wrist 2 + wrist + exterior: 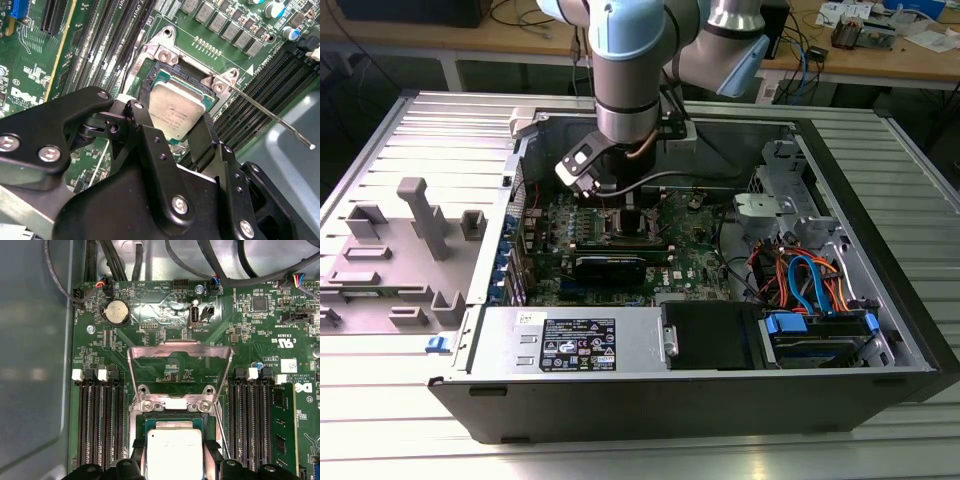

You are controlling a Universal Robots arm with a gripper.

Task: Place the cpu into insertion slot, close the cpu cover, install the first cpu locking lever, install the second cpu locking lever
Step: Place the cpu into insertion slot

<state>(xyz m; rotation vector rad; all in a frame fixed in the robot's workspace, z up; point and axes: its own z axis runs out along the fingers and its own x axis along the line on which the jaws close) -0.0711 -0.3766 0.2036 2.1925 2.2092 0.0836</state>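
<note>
**Cpu pinched at the open socket**

Grips the cpu with the gripper, fingers widely spread and pressed on 2 opposite edges. Sits level in the insertion slot, mid-motherboard, well off its edges; fully seated or not, cannot tell.

Probably handles light and stiff, slick on the metal top, fragile underneath. Best held by the bare side edges, kept flat, never slid.

Leaves the cpu cover raised upright behind the socket. Shows 1 thin locking lever standing out past a socket corner. Crowds the fingers with memory slots on 2 sides; looks open straight up.
</note>
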